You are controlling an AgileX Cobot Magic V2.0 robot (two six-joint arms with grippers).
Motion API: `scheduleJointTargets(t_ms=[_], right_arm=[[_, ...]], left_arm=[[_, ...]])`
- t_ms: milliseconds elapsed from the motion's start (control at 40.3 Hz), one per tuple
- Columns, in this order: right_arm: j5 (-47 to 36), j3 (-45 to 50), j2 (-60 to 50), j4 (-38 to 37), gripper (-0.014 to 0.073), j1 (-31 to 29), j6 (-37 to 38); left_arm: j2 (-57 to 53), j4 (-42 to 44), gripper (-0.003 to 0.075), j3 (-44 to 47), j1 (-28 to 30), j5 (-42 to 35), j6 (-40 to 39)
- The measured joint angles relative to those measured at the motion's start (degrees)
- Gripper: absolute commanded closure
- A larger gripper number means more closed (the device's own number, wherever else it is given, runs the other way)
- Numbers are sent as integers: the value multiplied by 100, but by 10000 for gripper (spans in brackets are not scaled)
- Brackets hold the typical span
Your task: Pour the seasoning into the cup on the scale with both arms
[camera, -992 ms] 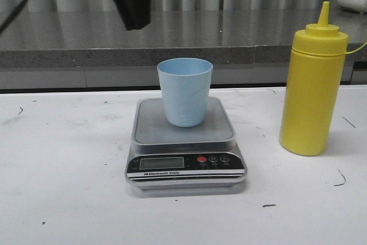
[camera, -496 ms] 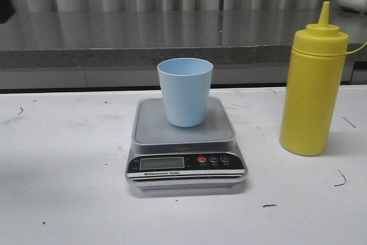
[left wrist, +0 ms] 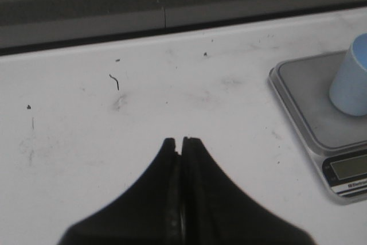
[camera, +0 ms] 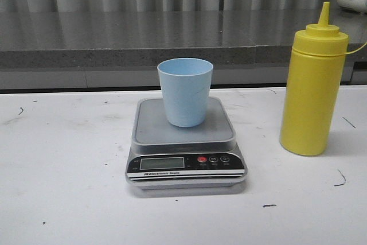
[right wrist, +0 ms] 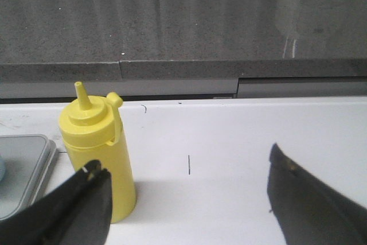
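- Yellow seasoning bottle (camera: 313,84) stands upright on the white table (camera: 69,170), right of the scale (camera: 184,144) and apart from it.
- Pale blue cup (camera: 184,91) sits upright on the scale's steel platform.
- Right gripper (right wrist: 183,199) is spread wide, empty, near the bottle.
- Left gripper (left wrist: 182,144) is clenched on nothing, over bare table left of the scale.

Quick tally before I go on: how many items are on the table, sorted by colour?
Yellow: 1, the seasoning bottle.
Pale blue: 1, the cup, standing on the scale.
Silver-grey with black panel: 1, the scale.
Total: 3.
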Motion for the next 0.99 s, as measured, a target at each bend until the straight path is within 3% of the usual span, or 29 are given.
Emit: scheduleJointTargets(t_ms=[273, 496, 844, 992], right_arm=[[35, 0, 0, 10, 14, 0, 0], [-244, 0, 455, 116, 14, 47, 0], [-1611, 0, 2306, 200, 15, 892, 0], [-2662, 398, 3015, 213, 15, 1121, 0]], left_arm=[[-1839, -68, 740, 1125, 0, -807, 0], [-2473, -148, 740, 1307, 0, -965, 0], [-2489, -148, 740, 1307, 0, -965, 0], [-2489, -148, 740, 1307, 0, -965, 0]])
